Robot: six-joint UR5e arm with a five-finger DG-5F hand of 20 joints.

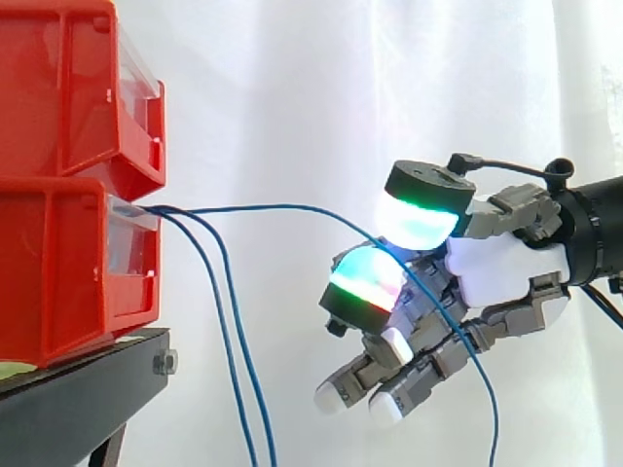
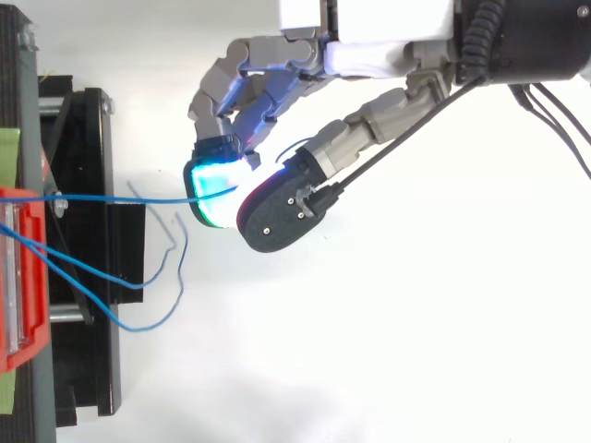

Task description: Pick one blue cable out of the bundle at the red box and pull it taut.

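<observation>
Three blue cables come out of the front of the lower red box [image 1: 58,272] [image 2: 18,277]. One blue cable [image 1: 282,207] [image 2: 120,197] runs from the box in a shallow arc to my hand [image 1: 496,268] [image 2: 369,55], which is off to the right of the box at about its height. The hand is shut on this cable, pinching it between two glowing pads [image 1: 368,280]. Beyond the pinch the cable's free end drops down past the other fingers. The other two blue cables [image 1: 229,321] [image 2: 92,272] hang slack from the box.
A second red box [image 1: 68,88] is stacked on the lower one. Both rest on the black stand [image 1: 68,409] [image 2: 88,166]. A white curtain is behind everything.
</observation>
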